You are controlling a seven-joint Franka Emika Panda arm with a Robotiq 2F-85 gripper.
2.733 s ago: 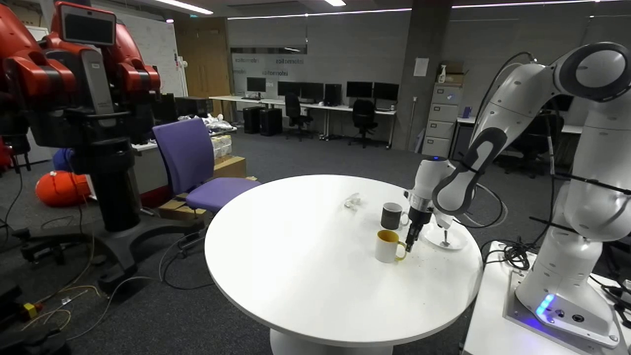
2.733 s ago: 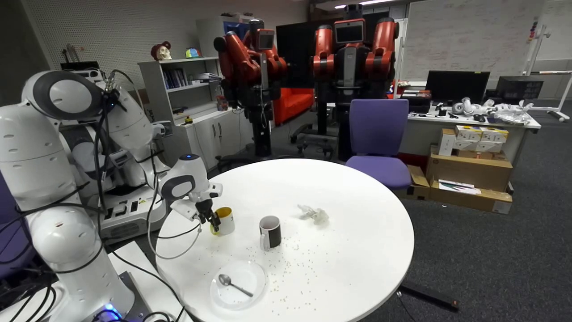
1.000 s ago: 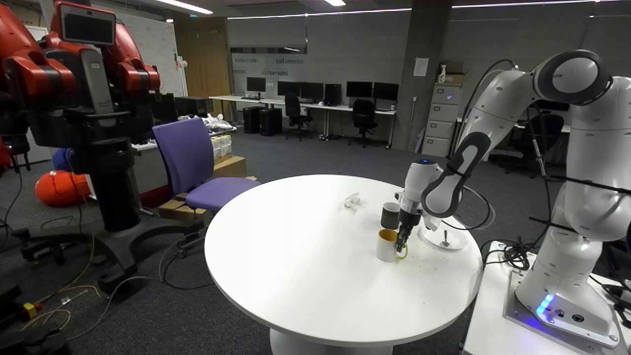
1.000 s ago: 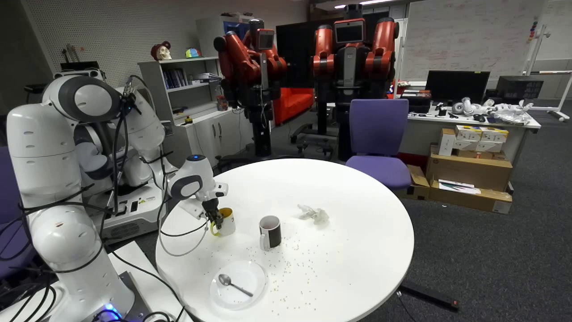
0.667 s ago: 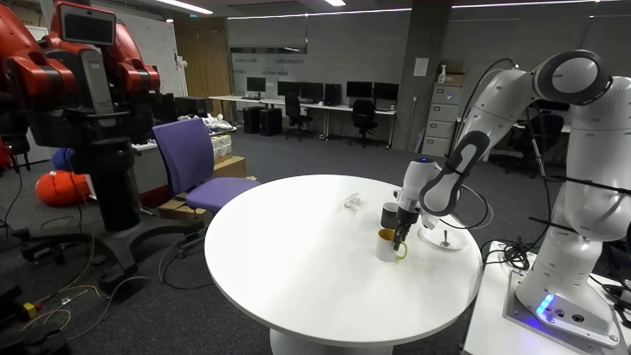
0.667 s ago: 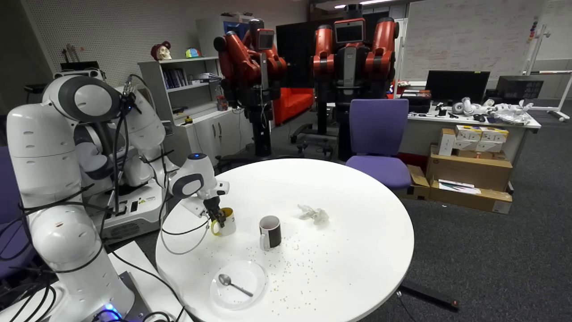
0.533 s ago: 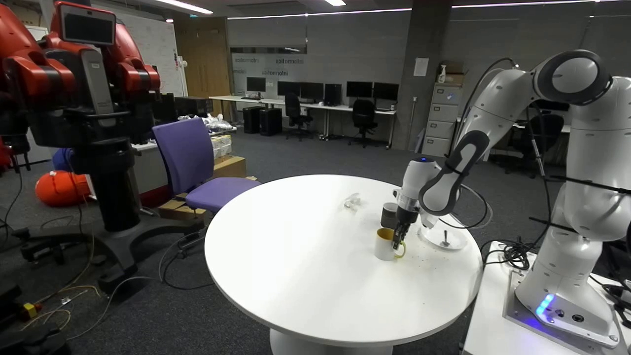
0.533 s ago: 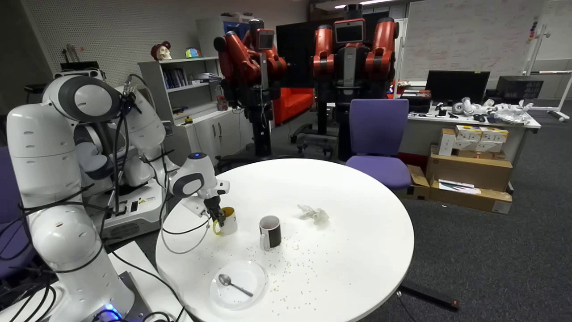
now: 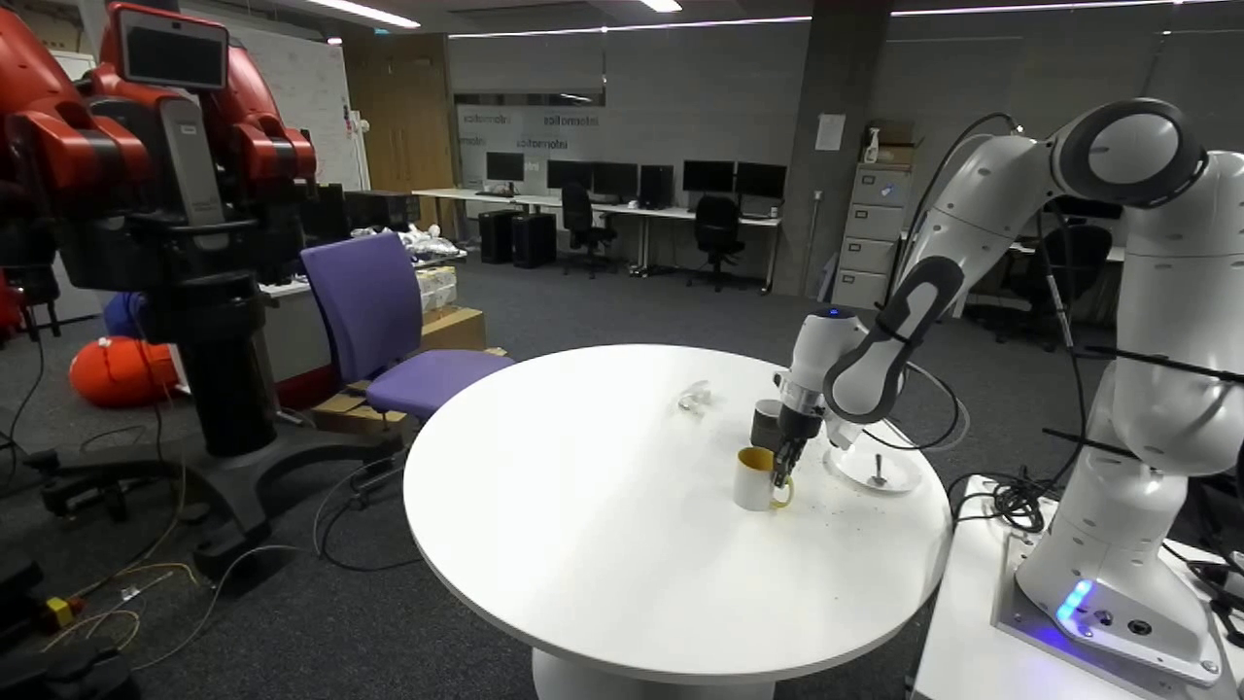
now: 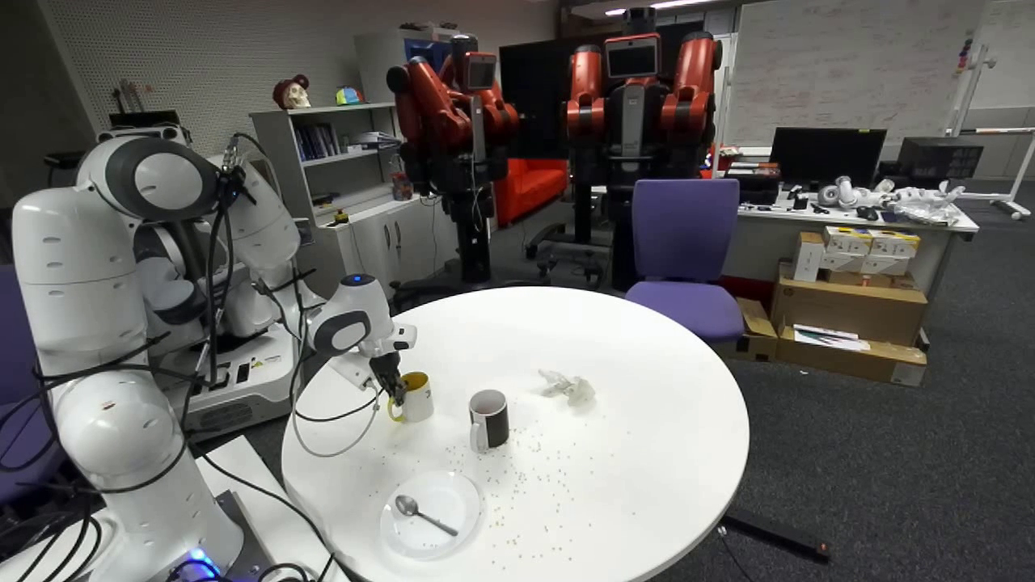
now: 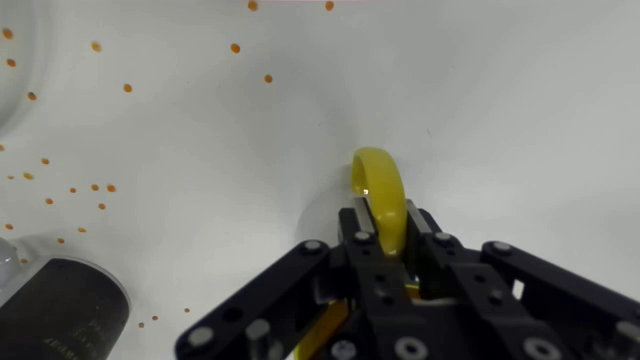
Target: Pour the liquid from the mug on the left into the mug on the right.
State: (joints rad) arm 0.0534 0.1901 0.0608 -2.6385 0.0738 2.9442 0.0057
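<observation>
Half a second has brought a slight shift: the white-and-grey jointed arm (image 9: 894,340) has edged over the round white table (image 9: 583,506), its black two-fingered gripper (image 11: 390,217) taking along the upright white ceramic mug with a yellow interior (image 10: 419,402); whether it is lifted I cannot tell. Near it stands the black-sided mug with a white handle (image 10: 499,424). Held only by its curved yellow handle (image 11: 380,170), the white mug could swivel under off-centre weight and spill. Both exterior views show its mouth (image 10: 416,381), mostly hidden in the wrist view, which alone makes plain the fingers (image 11: 363,217) closed snugly on that handle and the orange of the grains (image 11: 111,188).
</observation>
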